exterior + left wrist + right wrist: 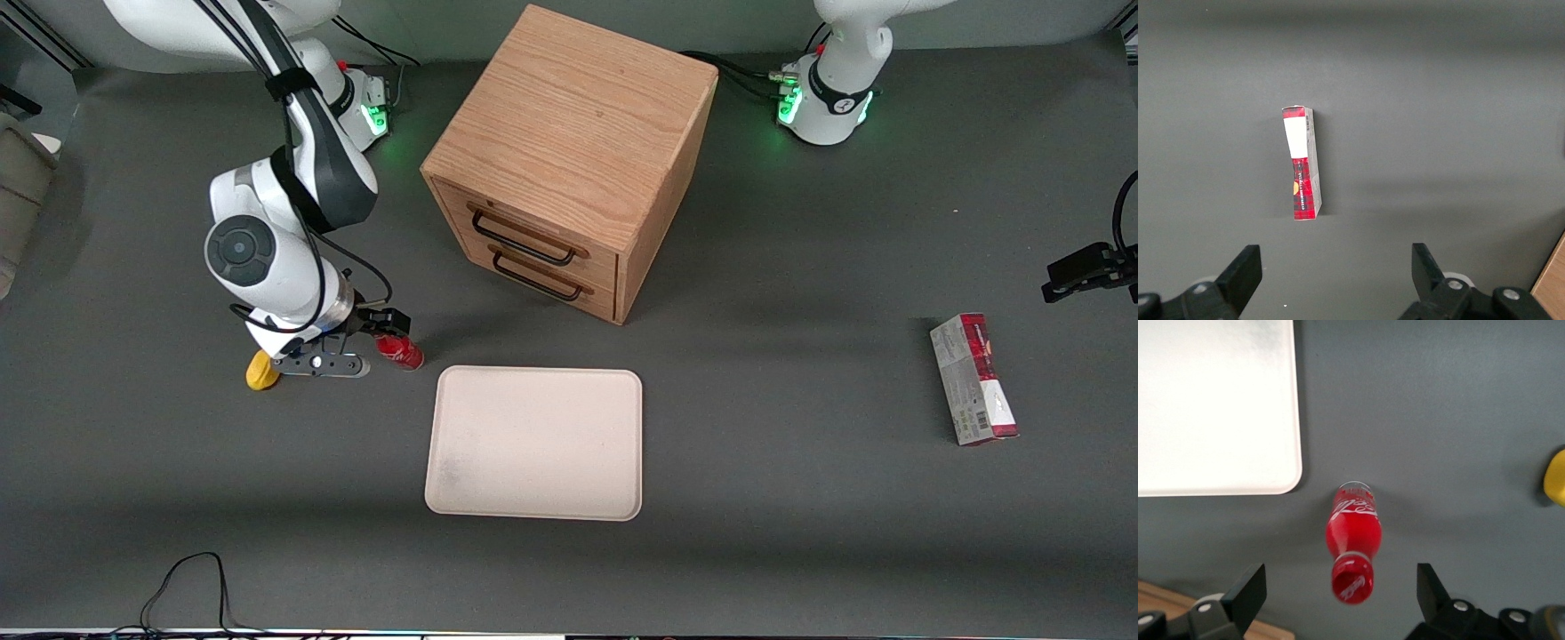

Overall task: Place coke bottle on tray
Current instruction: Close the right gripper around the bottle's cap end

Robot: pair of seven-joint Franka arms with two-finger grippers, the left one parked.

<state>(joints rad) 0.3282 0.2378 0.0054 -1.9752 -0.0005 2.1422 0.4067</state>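
Observation:
The coke bottle (pixel 399 349) is small, glossy red with white lettering, and stands upright on the grey table beside the tray's corner. In the right wrist view I look down on the coke bottle (pixel 1353 530), with its red cap closest to the camera. My right gripper (pixel 378 333) hangs right over it. The gripper (pixel 1341 579) is open, its black fingers (pixel 1253 587) spread wide on either side of the cap without touching it. The cream tray (pixel 533 444) lies flat, nearer the front camera than the cabinet; the tray (pixel 1218 407) has nothing on it.
A wooden drawer cabinet (pixel 569 133) stands farther from the front camera than the tray. A yellow lump (pixel 260 372) lies close beside my gripper, also showing as the yellow lump (pixel 1556 477). A red-and-grey carton (pixel 973 378) lies toward the parked arm's end.

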